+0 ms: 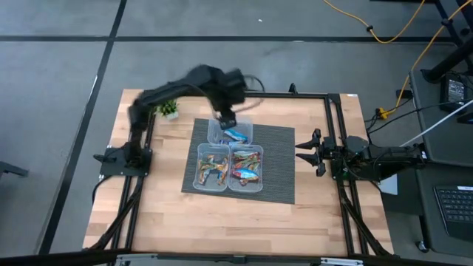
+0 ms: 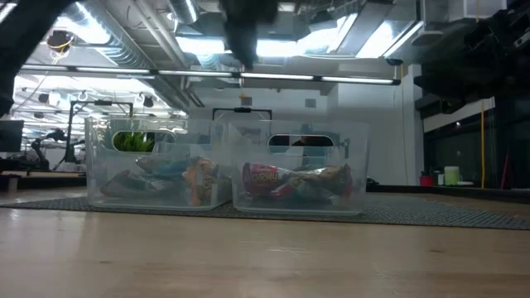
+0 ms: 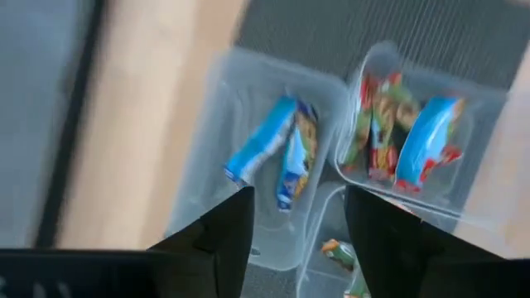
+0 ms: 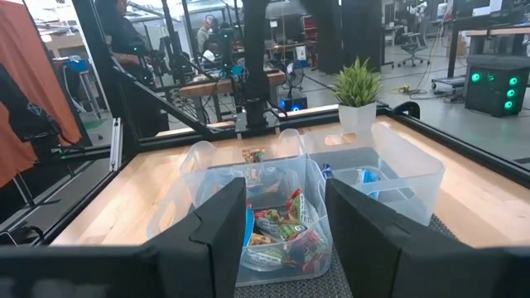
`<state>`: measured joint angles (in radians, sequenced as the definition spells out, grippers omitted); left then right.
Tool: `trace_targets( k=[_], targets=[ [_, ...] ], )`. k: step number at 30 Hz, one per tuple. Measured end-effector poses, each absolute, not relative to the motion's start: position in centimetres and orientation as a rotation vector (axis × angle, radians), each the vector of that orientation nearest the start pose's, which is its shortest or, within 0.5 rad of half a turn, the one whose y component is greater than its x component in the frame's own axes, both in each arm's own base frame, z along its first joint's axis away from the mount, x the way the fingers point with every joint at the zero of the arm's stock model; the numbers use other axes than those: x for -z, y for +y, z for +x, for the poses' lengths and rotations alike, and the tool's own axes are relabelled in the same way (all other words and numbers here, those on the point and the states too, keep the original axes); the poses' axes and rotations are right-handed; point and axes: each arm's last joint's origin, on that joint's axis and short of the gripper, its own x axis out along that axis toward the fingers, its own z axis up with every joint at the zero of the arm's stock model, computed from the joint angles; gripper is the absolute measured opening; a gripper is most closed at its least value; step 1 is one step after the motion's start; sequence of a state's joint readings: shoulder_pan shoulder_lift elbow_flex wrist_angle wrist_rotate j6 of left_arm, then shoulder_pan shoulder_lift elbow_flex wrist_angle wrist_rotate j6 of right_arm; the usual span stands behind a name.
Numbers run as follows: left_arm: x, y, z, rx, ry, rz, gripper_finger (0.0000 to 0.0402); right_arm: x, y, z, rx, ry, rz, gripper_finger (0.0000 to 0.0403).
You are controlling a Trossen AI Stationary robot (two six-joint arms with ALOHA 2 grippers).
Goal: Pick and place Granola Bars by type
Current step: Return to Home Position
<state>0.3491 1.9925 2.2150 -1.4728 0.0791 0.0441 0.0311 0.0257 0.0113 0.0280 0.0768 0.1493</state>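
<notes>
Granola Bars (image 3: 273,153), small shiny blue-wrapped oblongs, lie in the clear plastic tub (image 3: 215,108) just beneath my left gripper (image 3: 294,194), whose dark fingers (image 3: 224,240) are partly open and hold nothing, while my right gripper (image 1: 304,153) waits well off to the side, also parted and empty.

There are three clear tubs (image 1: 247,127), one grey mat (image 1: 277,170), one potted plant (image 1: 169,109) and two arms (image 1: 185,85). One tub holds two blue bars (image 3: 261,151).
</notes>
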Motion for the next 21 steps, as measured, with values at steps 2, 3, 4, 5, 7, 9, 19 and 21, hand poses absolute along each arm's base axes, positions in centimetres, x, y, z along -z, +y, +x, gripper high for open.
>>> trace_targets(
  k=[2,3,4,5,7,9,19,21],
  targets=[
    [-39.5,12.6,34.0,-0.227,1.138,-0.202,0.0181,-16.8,0.1,9.9,0.044,-0.017,0.150,0.0169],
    [-41.0,12.3,32.7,-0.233,1.087,-0.189,0.0181,-16.8,0.1,9.9,0.044,-0.017,0.150,0.0169],
    [-42.6,11.9,31.4,-0.238,1.029,-0.171,0.0179,-16.8,0.1,9.9,0.044,-0.017,0.150,0.0169],
    [-44.1,11.5,30.2,-0.242,0.963,-0.149,0.0178,-16.8,0.1,9.9,0.044,-0.017,0.150,0.0169],
    [-47.1,10.5,27.5,-0.242,0.823,-0.117,0.0176,-16.8,0.1,9.9,0.045,-0.017,0.150,0.0169],
    [-49.6,9.2,24.9,-0.229,0.695,-0.066,0.0176,-16.8,0.1,9.9,0.044,-0.017,0.150,0.0169],
    [-48.9,3.3,12.8,-0.163,0.488,0.062,0.0180,-16.8,0.1,9.9,0.044,-0.017,0.150,0.0169],
    [-46.4,2.9,11.5,-0.168,0.402,0.065,0.0180,-16.8,0.1,9.9,0.044,-0.017,0.150,0.0169]
  ],
)
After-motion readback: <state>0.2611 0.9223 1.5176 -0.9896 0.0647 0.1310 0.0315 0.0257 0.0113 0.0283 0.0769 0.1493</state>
